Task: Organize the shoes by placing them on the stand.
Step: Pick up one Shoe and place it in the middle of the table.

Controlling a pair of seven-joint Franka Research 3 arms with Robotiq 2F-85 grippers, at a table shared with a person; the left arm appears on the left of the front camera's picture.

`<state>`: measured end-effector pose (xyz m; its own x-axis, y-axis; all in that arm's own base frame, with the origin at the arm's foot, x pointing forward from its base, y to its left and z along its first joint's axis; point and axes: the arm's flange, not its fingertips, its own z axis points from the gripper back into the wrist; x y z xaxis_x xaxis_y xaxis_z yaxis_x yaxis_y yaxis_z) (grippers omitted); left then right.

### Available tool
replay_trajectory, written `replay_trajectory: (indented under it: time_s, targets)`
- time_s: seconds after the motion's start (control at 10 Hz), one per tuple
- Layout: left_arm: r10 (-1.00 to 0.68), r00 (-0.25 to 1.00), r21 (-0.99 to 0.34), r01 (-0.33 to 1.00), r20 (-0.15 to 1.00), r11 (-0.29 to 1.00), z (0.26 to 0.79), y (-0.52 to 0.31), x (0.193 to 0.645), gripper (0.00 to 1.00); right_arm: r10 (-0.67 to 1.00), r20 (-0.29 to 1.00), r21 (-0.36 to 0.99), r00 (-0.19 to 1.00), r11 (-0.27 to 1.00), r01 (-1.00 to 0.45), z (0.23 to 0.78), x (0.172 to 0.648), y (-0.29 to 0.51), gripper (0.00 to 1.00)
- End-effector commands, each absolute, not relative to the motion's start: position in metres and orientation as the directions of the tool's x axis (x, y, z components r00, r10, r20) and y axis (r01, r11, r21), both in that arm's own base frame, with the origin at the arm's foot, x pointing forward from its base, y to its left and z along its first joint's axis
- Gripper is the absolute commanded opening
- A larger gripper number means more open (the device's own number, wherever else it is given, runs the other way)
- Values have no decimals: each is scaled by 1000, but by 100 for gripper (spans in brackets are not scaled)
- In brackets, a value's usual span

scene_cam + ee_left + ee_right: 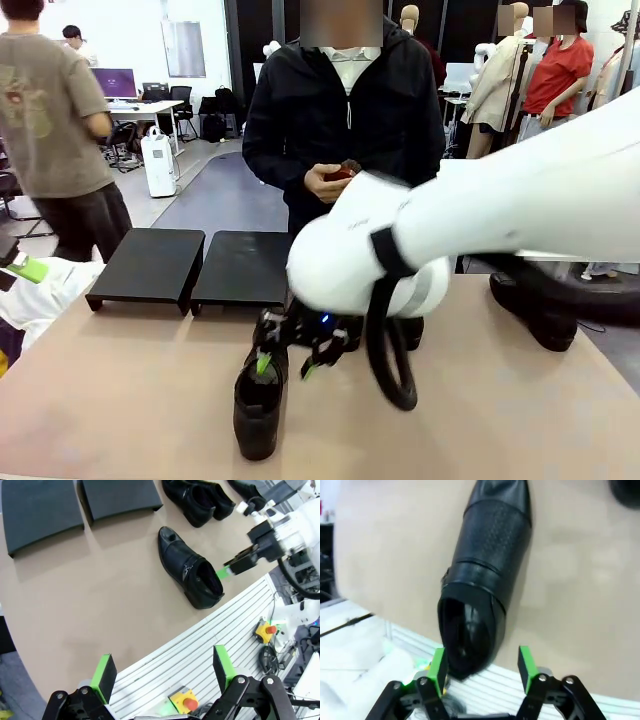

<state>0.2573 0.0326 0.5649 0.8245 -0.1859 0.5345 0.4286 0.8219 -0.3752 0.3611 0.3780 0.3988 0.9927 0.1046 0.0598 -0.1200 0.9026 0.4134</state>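
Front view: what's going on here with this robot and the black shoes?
The robot is meant to fill the stand, which holds nothing yet. Its right gripper is open at the heel of one shoe lying near the robot-side edge of the table. The other shoes sit farther back. The left gripper hangs open, holding nothing. A person stands at the far side.

Stand (243,268): two low, flat, matte-black rectangular platforms, side by side toward the far left of the table (120,380).
Near shoe (190,572): black glossy leather, round toe, upright on its sole by the table's robot-side edge, heel to that edge, toe toward the stand.
Pair of shoes (197,502): alike, side by side, right of the stand.
Fourth shoe (530,305): near the right edge.
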Motion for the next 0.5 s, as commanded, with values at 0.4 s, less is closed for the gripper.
replay_trajectory:
  time_s: [0.4]
  targets:
    - [-193,818,-383,445,542,809,565,34,257,100,59,255,398,965,903,-161,566,330,78,100]
